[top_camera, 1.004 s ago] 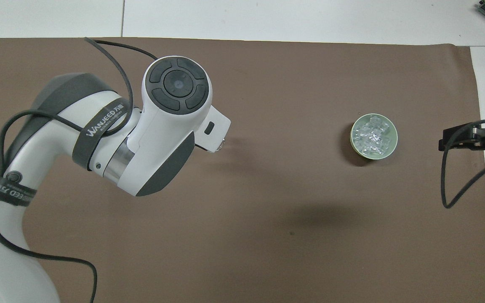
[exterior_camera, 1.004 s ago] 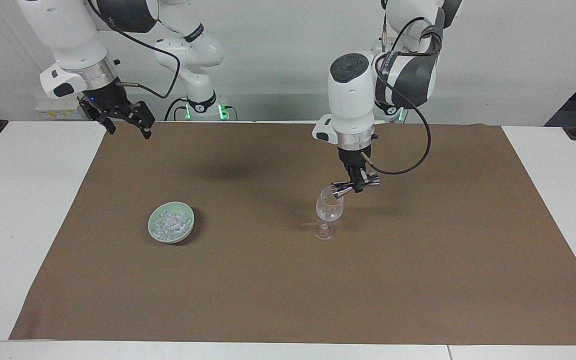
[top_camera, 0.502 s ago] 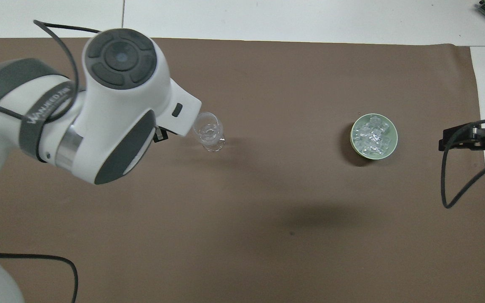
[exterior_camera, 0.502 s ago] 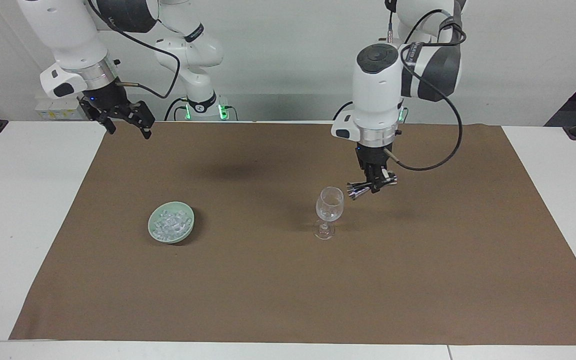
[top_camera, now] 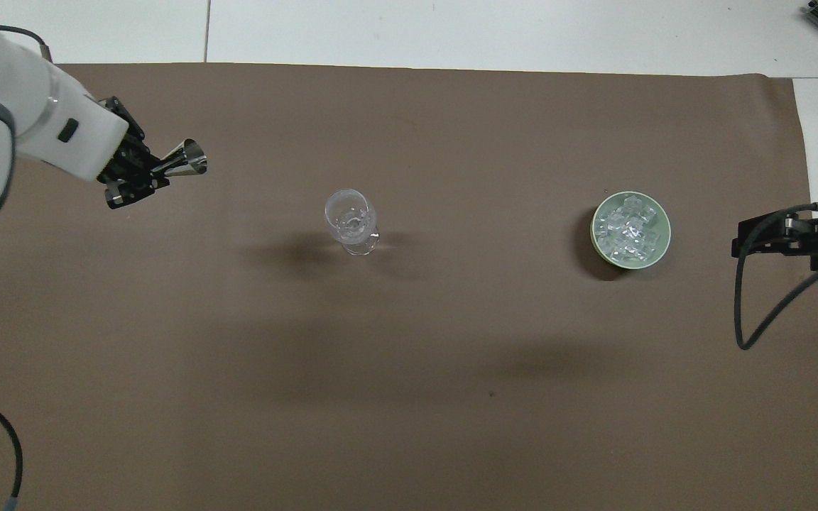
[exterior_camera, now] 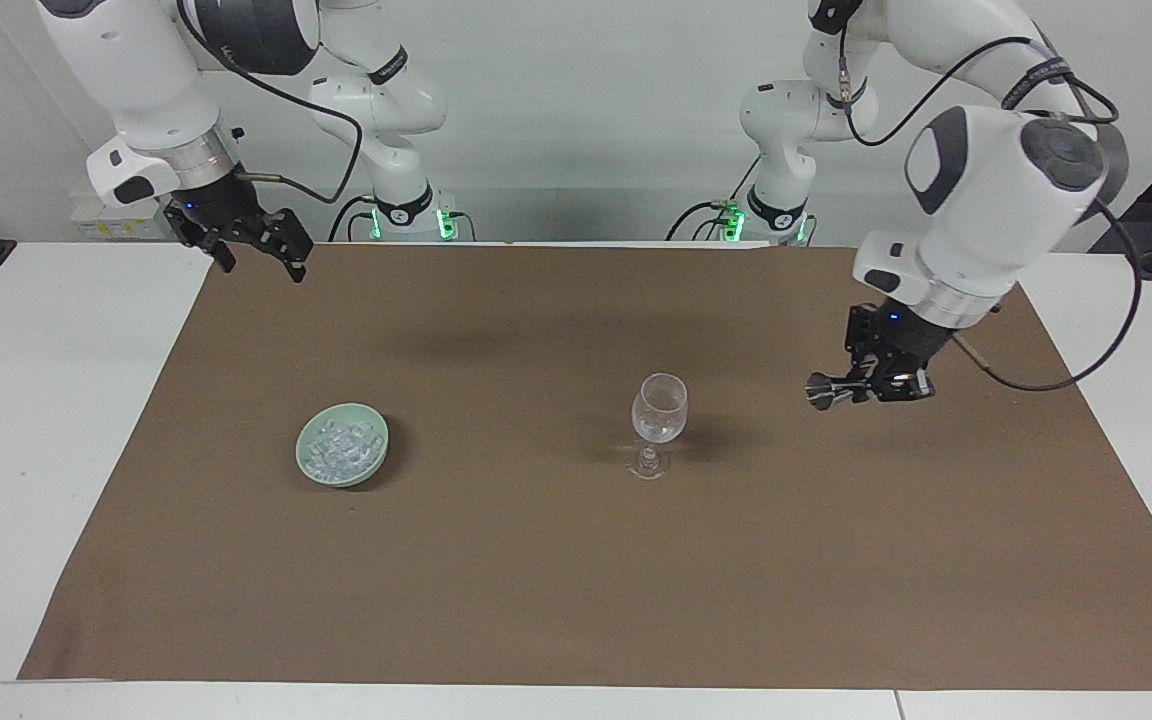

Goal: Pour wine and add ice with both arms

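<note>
One wine glass (exterior_camera: 659, 408) upright between jigger (exterior_camera: 829, 390), ice bowl (exterior_camera: 342, 458).

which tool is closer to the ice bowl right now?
Right. The right tool, open, hangs over the mat's edge at the bowl's end of the table. The left tool, shut on a metal jigger, is past the wine glass, at the other end.

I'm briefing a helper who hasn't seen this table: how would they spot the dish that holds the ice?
Start from the brown mat that covers most of the table. On it, toward the right arm's end, sits a small pale green bowl beside the wine glass. It alone is low, opaque and heaped with clear ice cubes.
</note>
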`<state>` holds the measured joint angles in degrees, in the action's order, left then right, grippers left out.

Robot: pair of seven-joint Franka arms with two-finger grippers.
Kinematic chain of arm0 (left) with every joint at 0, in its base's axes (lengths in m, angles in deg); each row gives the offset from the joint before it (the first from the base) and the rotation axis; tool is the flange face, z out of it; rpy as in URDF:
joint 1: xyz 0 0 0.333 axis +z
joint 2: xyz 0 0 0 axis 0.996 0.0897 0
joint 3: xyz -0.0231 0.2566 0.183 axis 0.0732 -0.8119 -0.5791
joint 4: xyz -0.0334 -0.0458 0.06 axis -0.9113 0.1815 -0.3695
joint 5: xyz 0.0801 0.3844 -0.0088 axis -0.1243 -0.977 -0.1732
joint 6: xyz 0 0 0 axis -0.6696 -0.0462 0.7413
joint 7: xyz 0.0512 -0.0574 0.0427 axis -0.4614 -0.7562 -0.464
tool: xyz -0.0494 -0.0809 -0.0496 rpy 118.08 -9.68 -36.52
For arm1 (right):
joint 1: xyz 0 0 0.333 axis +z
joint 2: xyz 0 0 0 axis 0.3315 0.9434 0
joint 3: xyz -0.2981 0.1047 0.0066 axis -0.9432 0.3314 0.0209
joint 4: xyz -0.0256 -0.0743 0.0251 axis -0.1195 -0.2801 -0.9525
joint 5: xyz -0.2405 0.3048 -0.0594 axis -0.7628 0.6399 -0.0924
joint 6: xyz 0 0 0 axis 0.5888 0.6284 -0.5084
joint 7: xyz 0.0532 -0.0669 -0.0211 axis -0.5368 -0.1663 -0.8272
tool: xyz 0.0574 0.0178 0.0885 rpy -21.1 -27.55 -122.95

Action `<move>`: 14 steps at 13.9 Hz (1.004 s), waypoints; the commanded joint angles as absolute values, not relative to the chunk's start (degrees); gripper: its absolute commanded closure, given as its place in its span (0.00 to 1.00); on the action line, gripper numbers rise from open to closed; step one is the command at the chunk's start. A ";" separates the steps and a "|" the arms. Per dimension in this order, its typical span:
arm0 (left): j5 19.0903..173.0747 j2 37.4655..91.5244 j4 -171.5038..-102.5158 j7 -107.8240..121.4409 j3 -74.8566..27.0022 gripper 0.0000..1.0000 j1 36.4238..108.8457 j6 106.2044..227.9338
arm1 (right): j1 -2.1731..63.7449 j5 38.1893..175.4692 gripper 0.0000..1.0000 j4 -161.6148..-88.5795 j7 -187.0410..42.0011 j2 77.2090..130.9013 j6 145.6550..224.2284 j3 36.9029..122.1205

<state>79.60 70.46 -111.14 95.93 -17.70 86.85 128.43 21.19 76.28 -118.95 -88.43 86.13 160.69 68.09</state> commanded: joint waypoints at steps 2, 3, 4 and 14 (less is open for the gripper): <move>93.23 71.57 -114.29 113.25 -17.02 0.97 96.95 128.79 | 20.24 77.47 0.00 -124.08 -80.89 87.22 171.02 68.71; 97.62 71.83 -116.04 117.74 -16.94 0.97 99.85 128.45 | 20.24 77.47 0.00 -124.26 -80.26 88.26 172.88 68.79; 103.75 72.45 -118.75 122.57 -16.94 0.98 103.45 128.01 | 20.24 77.47 0.00 -124.18 -79.04 89.23 173.94 68.88; 130.52 87.38 -125.02 153.64 -16.67 1.00 120.52 115.09 | 22.87 77.47 0.00 -125.06 -65.76 94.95 180.72 68.97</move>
